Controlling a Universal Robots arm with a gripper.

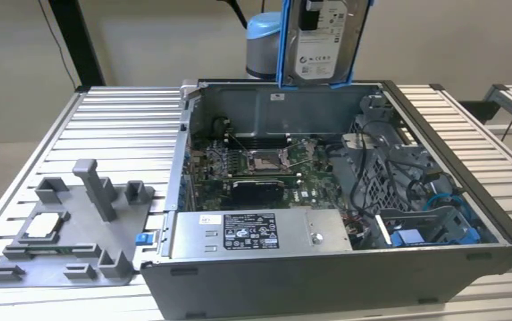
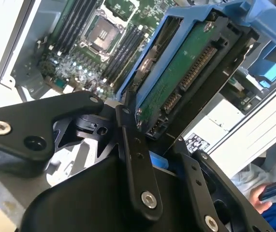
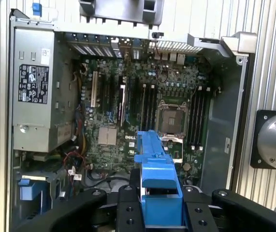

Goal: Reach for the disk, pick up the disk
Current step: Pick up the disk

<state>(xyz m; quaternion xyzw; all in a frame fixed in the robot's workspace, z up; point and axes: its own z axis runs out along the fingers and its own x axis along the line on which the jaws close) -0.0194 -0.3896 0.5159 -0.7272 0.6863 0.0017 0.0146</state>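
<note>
Exterior view: open computer case (image 1: 327,281) nearest, on slatted worktop (image 1: 122,120); disk (image 1: 320,40) held upright above case's rear wall, long axis vertical, clear of case.

Second wrist view: hand (image 2: 150,137) clenched on disk (image 2: 186,72), fingers (image 2: 138,159) flanking its upper end.

First wrist view: blue bracket (image 3: 157,179) between fingers, motherboard (image 3: 142,106) well below.

DELL logo legible on motherboard; no legible small print on labels, disk (image 1: 320,41) included.
</note>
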